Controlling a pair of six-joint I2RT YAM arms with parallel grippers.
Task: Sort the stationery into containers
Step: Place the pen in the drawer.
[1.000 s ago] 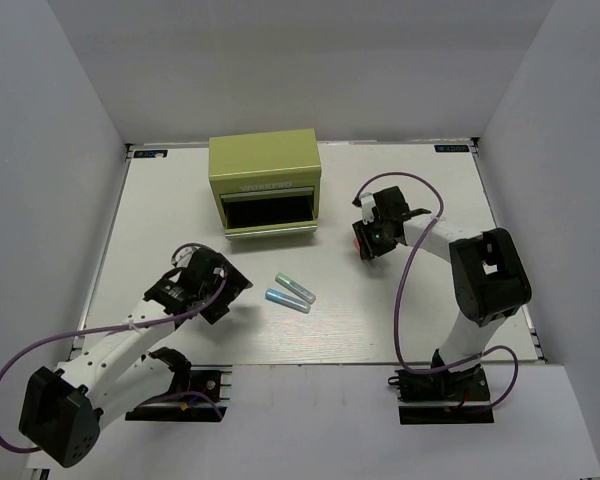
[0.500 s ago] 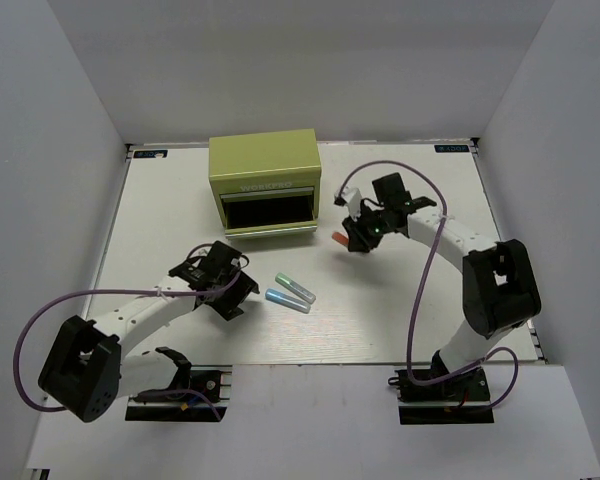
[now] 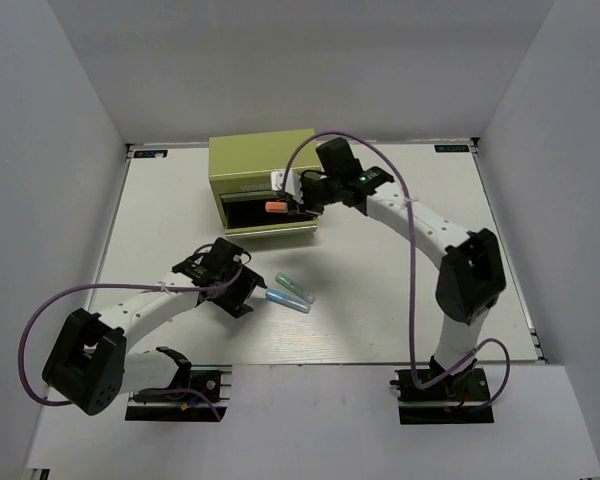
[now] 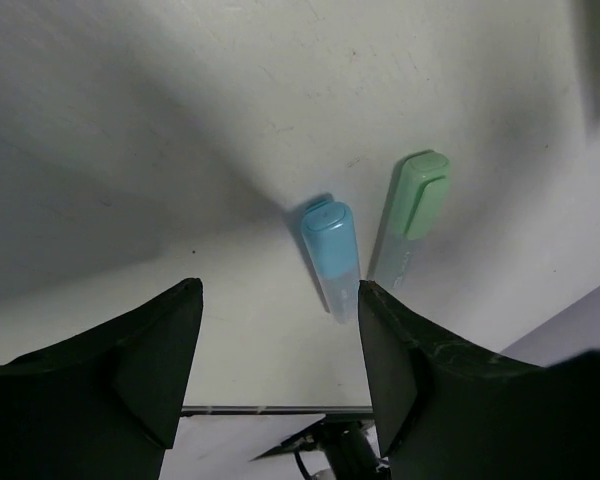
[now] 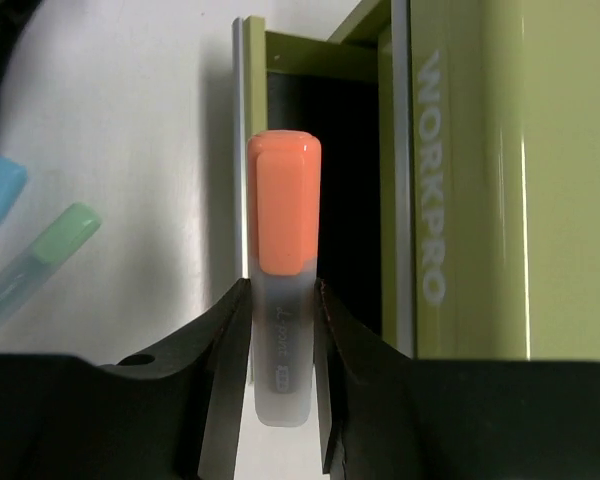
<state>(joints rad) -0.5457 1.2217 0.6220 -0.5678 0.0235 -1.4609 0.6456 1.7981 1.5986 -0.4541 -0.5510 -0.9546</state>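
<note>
The olive-green chest [image 3: 265, 165] stands at the back, its lower drawer [image 3: 270, 215] pulled open. My right gripper [image 3: 293, 200] is shut on the orange-capped marker [image 3: 276, 206] and holds it over the open drawer; the wrist view shows the marker [image 5: 283, 220] between the fingers [image 5: 225, 350], cap out over the drawer's front rim beside the chest [image 5: 500, 180]. The light blue marker [image 3: 287, 300] and green-capped marker [image 3: 295, 288] lie side by side mid-table. My left gripper [image 3: 244, 292] is open just left of them, with the blue marker [image 4: 332, 255] and the green one [image 4: 412, 215] ahead.
White walls enclose the table on three sides. The table's near edge [image 4: 280, 408] shows just below the left fingers. Purple cables loop off both arms.
My right arm has swung left from the table's right side to the chest's open drawer, carrying the orange marker. My left gripper has moved right toward the blue marker.
</note>
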